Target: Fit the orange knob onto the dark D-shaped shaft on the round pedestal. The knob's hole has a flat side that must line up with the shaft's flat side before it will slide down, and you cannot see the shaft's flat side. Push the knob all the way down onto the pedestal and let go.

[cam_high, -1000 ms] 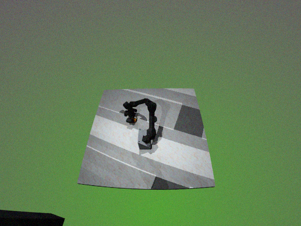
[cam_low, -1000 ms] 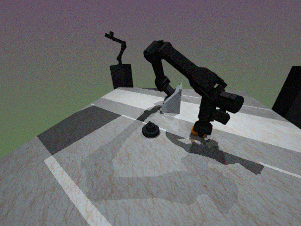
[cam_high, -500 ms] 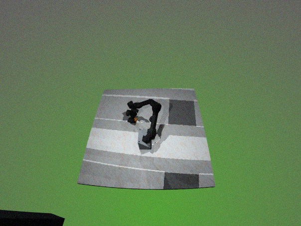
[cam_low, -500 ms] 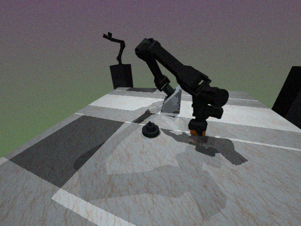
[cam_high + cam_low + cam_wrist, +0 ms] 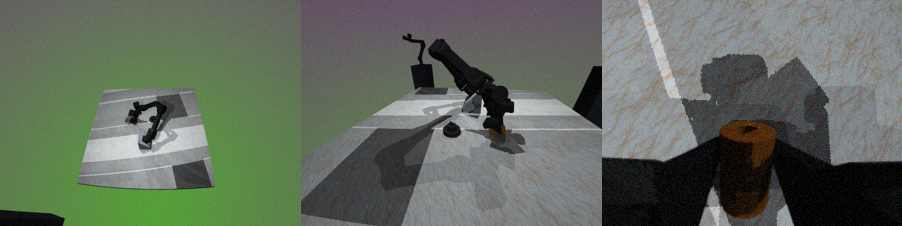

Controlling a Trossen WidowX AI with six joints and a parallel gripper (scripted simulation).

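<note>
The orange knob (image 5: 503, 129) (image 5: 761, 150) is between the fingers of my gripper (image 5: 134, 122) (image 5: 498, 129) (image 5: 746, 142), which is shut on it. The wrist view shows the knob as a cylinder, with a dark hole in its end face; the hole's flat side is hard to make out. The gripper is low over the table, and I cannot tell whether the knob touches it. The dark round pedestal (image 5: 152, 119) (image 5: 451, 132) stands to the right of the gripper in the top view and left of it in the exterior view. Its shaft (image 5: 450, 123) points up, bare. The shaft's flat side cannot be seen.
The arm (image 5: 155, 124) (image 5: 463, 68) reaches from its grey base bracket (image 5: 144, 145) and passes close beside the pedestal in the top view. Dark and pale patches and shadows lie across the marble-look table (image 5: 112, 149) (image 5: 550, 174). Dark blocks stand beyond its edges.
</note>
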